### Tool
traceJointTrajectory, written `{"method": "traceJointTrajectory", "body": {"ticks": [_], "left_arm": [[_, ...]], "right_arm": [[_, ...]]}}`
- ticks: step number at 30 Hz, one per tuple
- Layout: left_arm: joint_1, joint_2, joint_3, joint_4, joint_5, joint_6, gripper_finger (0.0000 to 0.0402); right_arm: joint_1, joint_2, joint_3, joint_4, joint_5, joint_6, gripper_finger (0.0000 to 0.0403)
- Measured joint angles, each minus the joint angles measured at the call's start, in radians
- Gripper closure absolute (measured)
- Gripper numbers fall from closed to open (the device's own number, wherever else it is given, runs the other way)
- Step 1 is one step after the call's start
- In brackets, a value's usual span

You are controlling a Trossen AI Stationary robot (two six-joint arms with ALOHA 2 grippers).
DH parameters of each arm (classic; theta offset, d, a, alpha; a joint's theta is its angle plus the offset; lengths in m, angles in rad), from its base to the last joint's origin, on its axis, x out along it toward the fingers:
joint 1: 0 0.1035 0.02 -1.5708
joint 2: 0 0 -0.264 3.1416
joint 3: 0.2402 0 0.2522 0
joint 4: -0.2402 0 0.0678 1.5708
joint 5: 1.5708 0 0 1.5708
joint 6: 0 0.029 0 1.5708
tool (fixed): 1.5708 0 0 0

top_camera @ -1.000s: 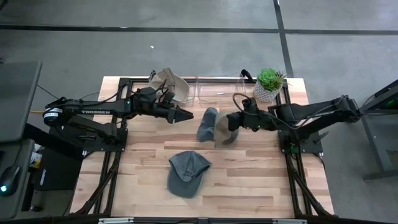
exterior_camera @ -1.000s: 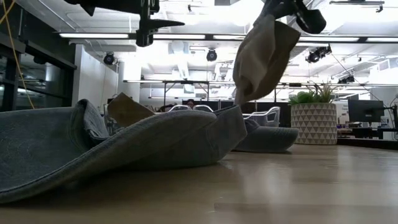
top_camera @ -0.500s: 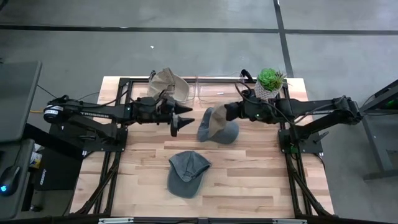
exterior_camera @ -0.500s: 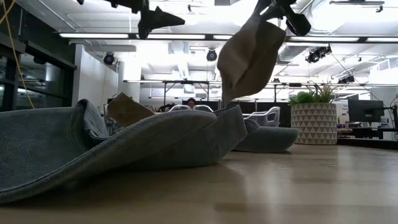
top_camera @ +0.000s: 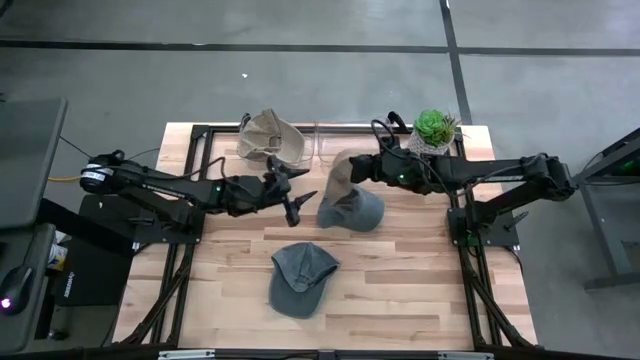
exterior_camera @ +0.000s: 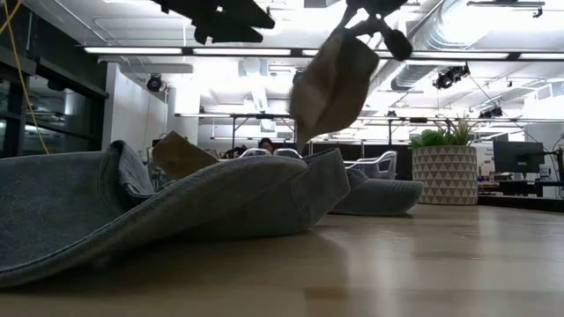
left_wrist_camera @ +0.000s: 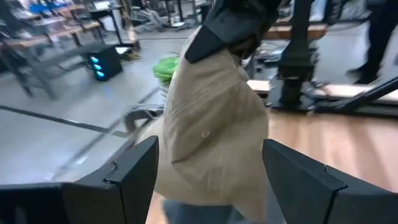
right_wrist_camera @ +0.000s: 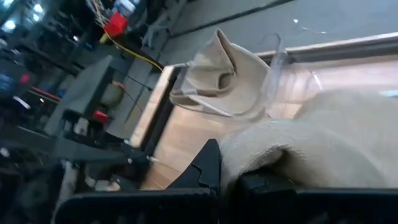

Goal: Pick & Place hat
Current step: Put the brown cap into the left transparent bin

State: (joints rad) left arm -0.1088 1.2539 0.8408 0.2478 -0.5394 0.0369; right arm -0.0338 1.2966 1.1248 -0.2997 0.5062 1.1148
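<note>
The right gripper (top_camera: 362, 168) is clamped on the tan hat (top_camera: 339, 180), holding it up off the table (top_camera: 420, 290) by its upper edge — in the low view the hat (exterior_camera: 330, 77) hangs clear in the air, well above the wood. By my reading this is the carry step: the hat is picked, not yet placed. It dangles above a blue-grey hat (top_camera: 362, 210) lying on the table, and the clear bin (top_camera: 345, 146) sits just beyond, at the back edge beside another tan hat (top_camera: 272, 138). If the bin is the target — I can't be sure — the next move calls for swinging the load back over its rim and lowering before letting go, since the cloth hangs long and could drag on the wall.

The right arm reaches in from the right side, stretched nearly level across the back of the table, past the potted plant (top_camera: 432, 132). The left gripper (top_camera: 292, 192) has its fingers spread wide and holds nothing; its arm is extended high over the table, the tip near the hanging hat and facing it — in the left wrist view the hat (left_wrist_camera: 214, 137) fills the gap between the two dark fingers (left_wrist_camera: 134, 171). A third hat, blue-grey cap (top_camera: 300, 277), lies untouched at the front.
</note>
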Motion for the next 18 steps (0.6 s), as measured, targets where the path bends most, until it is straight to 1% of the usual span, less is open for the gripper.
{"method": "traceJointTrajectory", "body": {"ticks": [4,13,16,18], "left_arm": [[-0.012,0.054,0.041,-0.015,-0.078,0.060,0.0137],[-0.043,0.159,0.156,-0.026,-0.119,0.237,0.0137],[-0.057,0.201,0.199,-0.043,-0.125,0.298,0.0137],[-0.059,0.227,0.223,-0.059,-0.162,0.311,0.0137]], "right_arm": [[-0.006,0.026,0.000,0.076,0.036,-0.001,0.0402],[-0.047,0.046,0.000,0.152,0.088,-0.005,0.0402],[-0.068,0.044,0.000,0.178,0.086,-0.031,0.0402],[-0.080,0.044,0.000,0.195,0.073,-0.044,0.0402]]}}
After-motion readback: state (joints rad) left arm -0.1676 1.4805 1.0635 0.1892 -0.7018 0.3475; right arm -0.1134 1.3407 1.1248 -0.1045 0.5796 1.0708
